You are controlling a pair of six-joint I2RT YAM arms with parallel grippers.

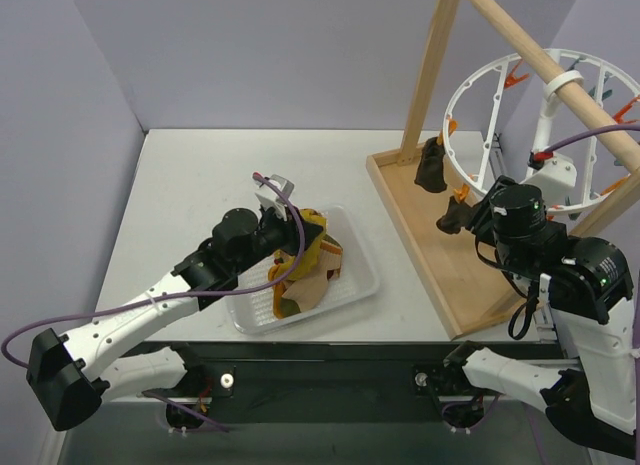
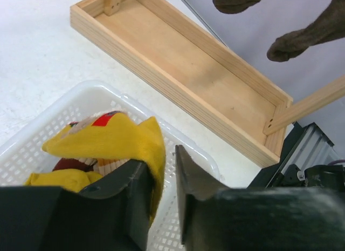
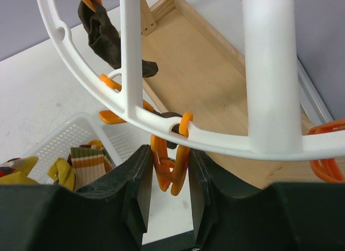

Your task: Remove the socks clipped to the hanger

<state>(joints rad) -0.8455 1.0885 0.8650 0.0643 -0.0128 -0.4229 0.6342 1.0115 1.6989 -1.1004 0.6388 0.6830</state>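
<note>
Midway through the job, the right gripper [image 3: 168,151] appears clamped on an orange clip [image 3: 171,174] at the lower rim of the hanger [image 3: 129,46]. The hanger hangs from a wooden frame [image 1: 430,75] at the table's [image 1: 180,185] far right corner. The left gripper [image 2: 161,160] hovers over a basket [image 1: 358,285] near the table's front edge. Its jaws stand a little apart and are just letting go of a yellow sock [image 2: 121,140], which still hangs against one finger above the basket. Two dark socks [image 1: 432,165] remain clipped to the ring's near side. The step in hand looks like freeing the lower of the two, so the next move probably calls for pinching that clip open and catching the limp sock before it drops onto the frame's base. The left gripper, with its drop only just being made, will soon be free to help. Only the right wrist view shows the fingers pressed to either side of the clip, plus a striped sock [image 3: 89,160] in the basket, though it shows barely a dark scrap under the clip. Only the left wrist view shows the yellow sock coming loose between the left jaws. Only the top view shows both arms at once and how many socks are left on the ring.
</note>
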